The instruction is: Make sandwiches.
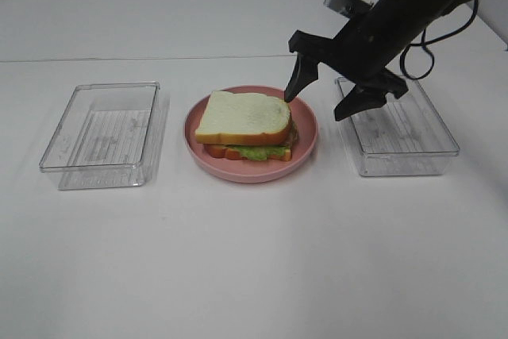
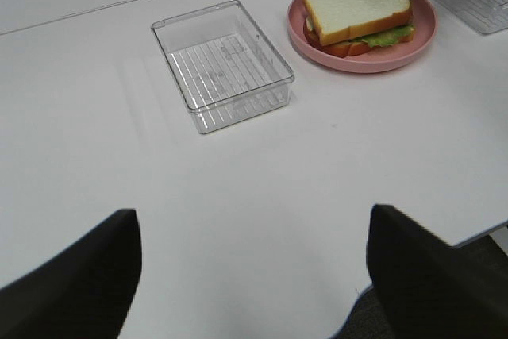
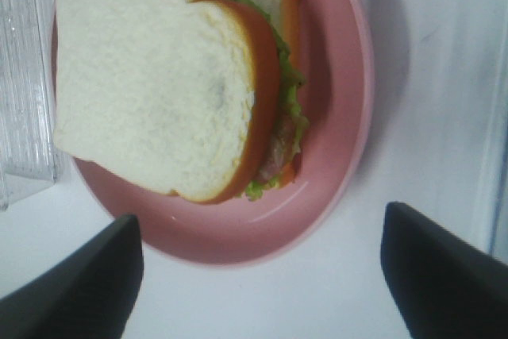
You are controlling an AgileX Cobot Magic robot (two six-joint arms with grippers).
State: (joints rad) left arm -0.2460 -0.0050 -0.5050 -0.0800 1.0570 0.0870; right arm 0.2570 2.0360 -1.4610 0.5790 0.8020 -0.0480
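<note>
The sandwich [image 1: 244, 126] sits stacked on a round pink plate [image 1: 305, 148] at the table's middle, with white bread on top and green lettuce showing at its edge. My right gripper [image 1: 325, 94] hovers open just right of and above the plate, holding nothing. In the right wrist view the sandwich [image 3: 151, 85] lies on the plate [image 3: 333, 117] beyond the open right gripper [image 3: 258, 275]. My left gripper [image 2: 254, 291] is open and empty, well back from the sandwich [image 2: 357, 9], and does not show in the exterior view.
A clear plastic tray [image 1: 103, 134] stands left of the plate and a second clear tray [image 1: 401, 136] right of it, under my right arm. Both look empty. The left tray [image 2: 222, 65] lies ahead of my left gripper, left of the plate [image 2: 361, 61].
</note>
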